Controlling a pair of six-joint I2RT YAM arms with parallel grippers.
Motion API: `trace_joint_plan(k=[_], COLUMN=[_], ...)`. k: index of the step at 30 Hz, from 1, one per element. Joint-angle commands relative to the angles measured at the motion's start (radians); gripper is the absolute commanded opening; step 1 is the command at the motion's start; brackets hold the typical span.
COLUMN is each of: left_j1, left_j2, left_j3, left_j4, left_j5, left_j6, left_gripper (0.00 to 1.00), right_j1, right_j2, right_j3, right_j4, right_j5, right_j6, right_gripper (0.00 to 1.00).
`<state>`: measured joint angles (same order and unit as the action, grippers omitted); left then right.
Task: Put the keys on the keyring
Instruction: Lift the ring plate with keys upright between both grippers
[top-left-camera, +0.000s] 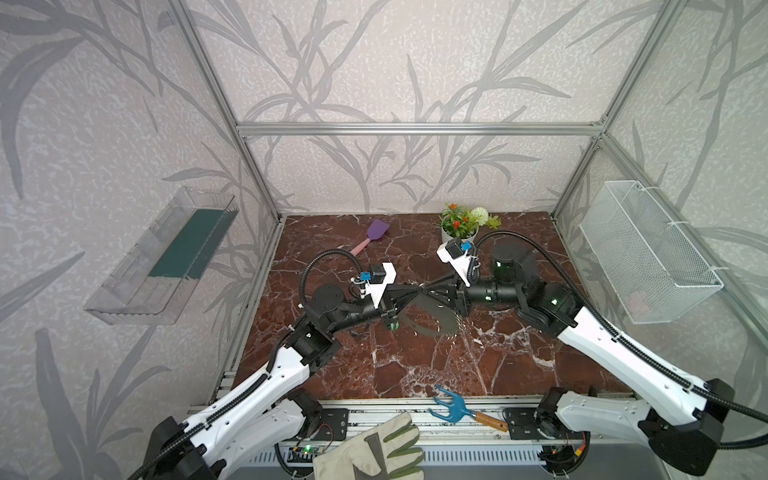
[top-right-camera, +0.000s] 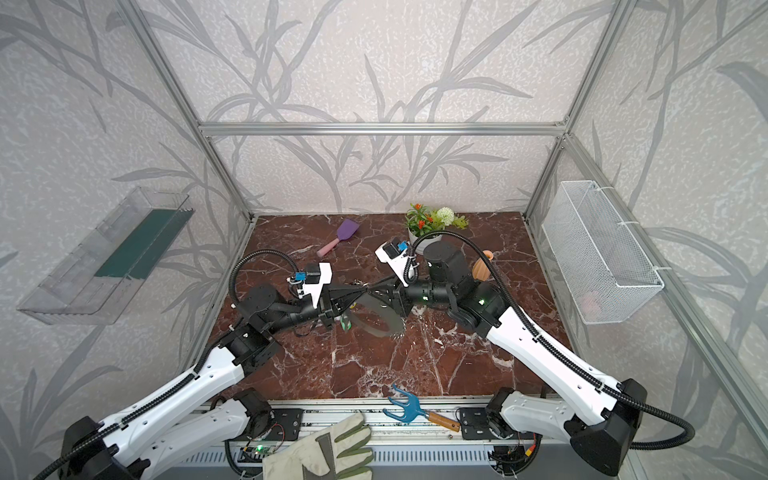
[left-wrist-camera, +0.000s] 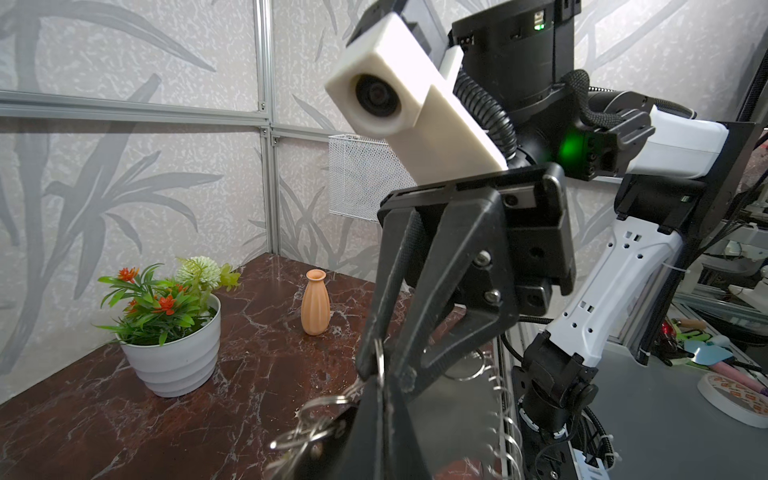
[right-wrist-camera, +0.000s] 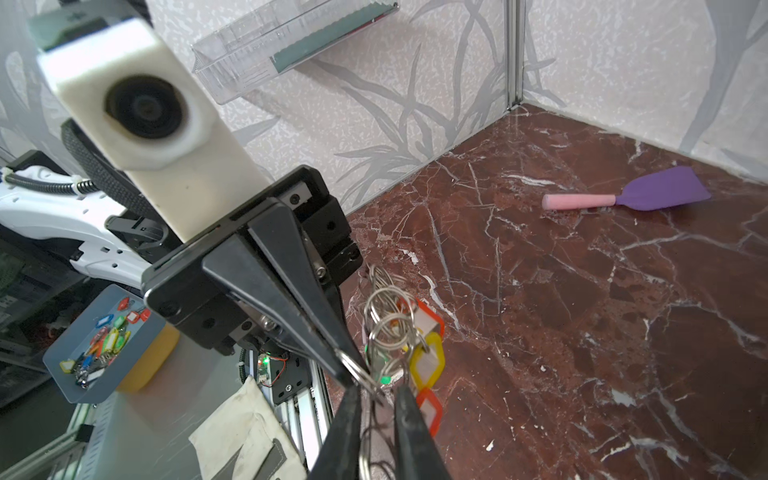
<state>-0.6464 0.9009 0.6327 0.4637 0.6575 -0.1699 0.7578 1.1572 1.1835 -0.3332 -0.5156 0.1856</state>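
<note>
- Your keys (right-wrist-camera: 428, 361) hang in a bunch at the point where both grippers meet tip to tip, raised over the table (top-left-camera: 415, 365). You have red and yellow tags on a cluster of silver loops, and a green tag (top-left-camera: 394, 323) dangling under the left arm's wrist.
- The keyring (top-left-camera: 442, 320), a flat grey band edged with small silver rings, hangs curved from that same meeting point, between the two wrists. Whether its low end touches the table cannot be told.
- Your left gripper (right-wrist-camera: 351, 372) is closed tight, its tips pinching a silver ring (right-wrist-camera: 372, 384). Whether that ring belongs to a key or to the band's edge cannot be told.
- Your right gripper (right-wrist-camera: 377, 388) has its jaws a narrow gap apart, with ring wire passing between them. No clamp can be confirmed.
- You have broad bare table in front of the grippers.
- The spatula (top-left-camera: 372, 235), plant pot (top-left-camera: 457, 232) and vase (top-right-camera: 481, 268) stand near the back wall.
- The rake (top-left-camera: 453, 405) and glove (top-left-camera: 386, 449) lie on the front rail.
</note>
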Motion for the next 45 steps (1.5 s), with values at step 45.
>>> trace_joint_plan(k=[45], left_j1=[0.052], left_j2=[0.227], left_j3=[-0.019], left_j4=[0.598], left_j5=[0.062], left_j6=[-0.337], left_gripper=[0.00], right_j1=[-0.132], right_j2=[-0.051], right_j3=[-0.327], right_j4=[0.351], right_j5=[-0.130], right_j6=[0.183], right_gripper=[0.53])
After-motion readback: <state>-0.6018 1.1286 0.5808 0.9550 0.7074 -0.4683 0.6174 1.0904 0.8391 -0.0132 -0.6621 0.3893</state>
